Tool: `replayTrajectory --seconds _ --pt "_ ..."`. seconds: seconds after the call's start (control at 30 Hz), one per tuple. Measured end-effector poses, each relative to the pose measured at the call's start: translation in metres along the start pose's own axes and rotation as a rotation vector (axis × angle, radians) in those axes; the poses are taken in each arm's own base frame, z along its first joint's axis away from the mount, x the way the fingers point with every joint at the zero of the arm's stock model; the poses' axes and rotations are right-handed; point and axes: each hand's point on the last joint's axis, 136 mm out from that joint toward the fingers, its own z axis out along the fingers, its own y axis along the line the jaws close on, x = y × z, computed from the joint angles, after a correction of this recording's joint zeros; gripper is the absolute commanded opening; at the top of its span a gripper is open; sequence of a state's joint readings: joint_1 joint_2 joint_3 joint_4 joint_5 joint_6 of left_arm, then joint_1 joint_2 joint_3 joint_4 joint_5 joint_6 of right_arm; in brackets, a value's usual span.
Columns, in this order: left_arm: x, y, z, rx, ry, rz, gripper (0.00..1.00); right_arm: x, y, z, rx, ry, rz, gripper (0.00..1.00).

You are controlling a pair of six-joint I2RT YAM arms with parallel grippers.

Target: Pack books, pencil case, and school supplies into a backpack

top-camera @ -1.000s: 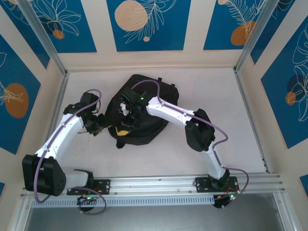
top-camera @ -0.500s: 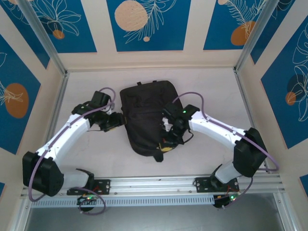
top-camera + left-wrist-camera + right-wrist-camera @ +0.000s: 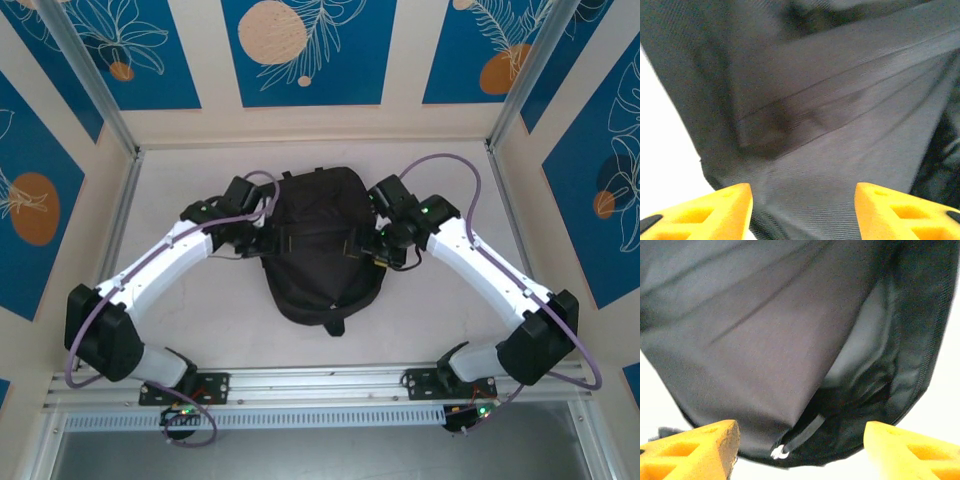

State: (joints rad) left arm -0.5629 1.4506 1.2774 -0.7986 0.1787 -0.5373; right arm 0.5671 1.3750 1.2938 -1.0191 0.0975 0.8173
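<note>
1. Black fabric backpack (image 3: 320, 245): flat on the desk (image 3: 460, 170), centre, long axis near-to-far.
2. My left fingers (image 3: 715, 205): spread wide, holding nothing, at its left flank.
3. My right fingers (image 3: 695, 447): spread wide, empty, at its right flank; both equally near.

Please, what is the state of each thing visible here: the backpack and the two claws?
backpack: lying flat on the table between the claws; open or closed, cannot tell.
left claw: open, fingers wide apart, at the backpack's left side.
right claw: open, fingers wide apart, at the backpack's right side.
</note>
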Motion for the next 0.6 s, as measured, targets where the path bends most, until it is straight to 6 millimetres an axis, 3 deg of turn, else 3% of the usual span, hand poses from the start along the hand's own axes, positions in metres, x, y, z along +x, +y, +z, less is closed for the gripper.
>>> replayTrajectory --seconds 0.1,0.23,0.37,0.43,0.6 --pt "-0.025 -0.043 -0.010 -0.009 -0.063 0.158 0.60 -0.022 -0.020 -0.004 0.061 -0.080 0.086 0.69" --pt "-0.042 -0.083 0.003 -0.041 -0.096 0.338 0.67 -0.048 -0.040 -0.018 0.061 -0.173 0.175 0.69" --pt "-0.051 -0.088 0.030 -0.083 -0.051 0.480 0.75 -0.056 -0.056 -0.029 0.022 -0.235 0.204 0.69" --pt "-0.059 -0.091 0.046 -0.095 -0.025 0.549 0.88 -0.054 -0.062 -0.033 0.004 -0.248 0.200 0.70" --pt "-0.059 -0.090 0.089 -0.110 0.056 0.674 0.90 -0.051 -0.071 -0.031 -0.056 -0.245 0.210 0.70"
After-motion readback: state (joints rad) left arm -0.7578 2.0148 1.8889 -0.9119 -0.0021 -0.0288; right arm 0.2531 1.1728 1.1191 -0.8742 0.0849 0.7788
